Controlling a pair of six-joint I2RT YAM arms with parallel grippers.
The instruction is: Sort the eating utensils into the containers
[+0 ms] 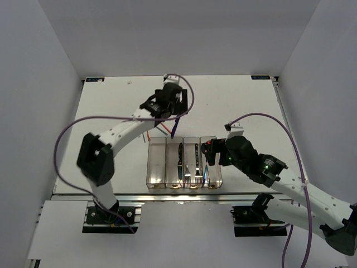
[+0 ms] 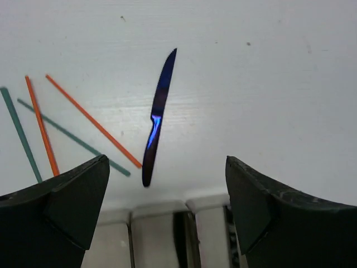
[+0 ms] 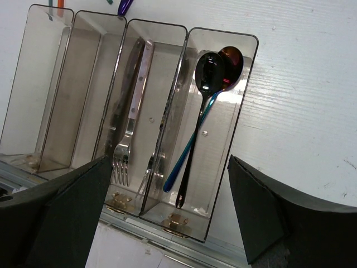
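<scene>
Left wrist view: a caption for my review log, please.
Open fingers frame a dark-blue knife lying on the table, orange and green chopsticks to its left, bins at bottom.

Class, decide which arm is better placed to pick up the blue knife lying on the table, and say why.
Left. The left gripper, open, hangs directly over the blue knife. The right gripper is over the spoon bin, away from the knife.

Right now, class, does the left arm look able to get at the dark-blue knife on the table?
Probably yes. The left tool hangs open above the dark-blue knife, which lies on the bare table, with an orange chopstick's end right by its handle, just beyond the bins. Nothing sits between tool and knife.
</scene>
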